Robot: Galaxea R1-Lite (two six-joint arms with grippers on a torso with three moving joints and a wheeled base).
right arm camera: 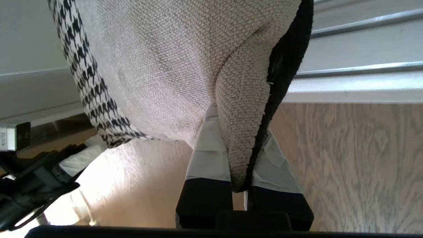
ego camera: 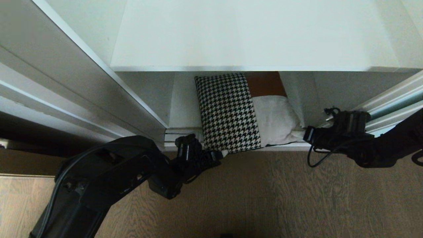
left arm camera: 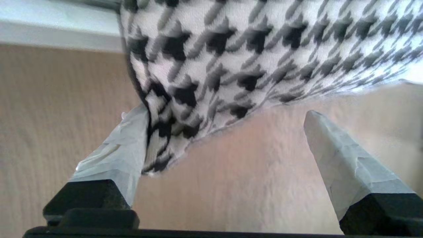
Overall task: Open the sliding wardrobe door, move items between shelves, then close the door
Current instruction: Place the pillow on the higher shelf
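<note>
The cushion [ego camera: 244, 112] lies on the lower white shelf [ego camera: 185, 99], houndstooth half to the left, brown and cream patches to the right, its front edge hanging over the shelf lip. My left gripper [ego camera: 219, 154] is at the cushion's front left corner, open. In the left wrist view the houndstooth corner [left arm camera: 251, 43] rests against one taped finger [left arm camera: 122, 148], while the other finger [left arm camera: 337, 155] stands clear. My right gripper [ego camera: 305, 134] is shut on the cream front right corner [right arm camera: 241, 132]. The sliding wardrobe door [ego camera: 391, 110] stands pushed aside at the right.
A wide bare upper shelf [ego camera: 251, 36] juts out above the cushion. The wardrobe's grey side frame [ego camera: 82, 86] runs diagonally at the left. Door rails [right arm camera: 357, 71] run along the shelf front. Wood-grain floor [ego camera: 264, 198] lies below both arms.
</note>
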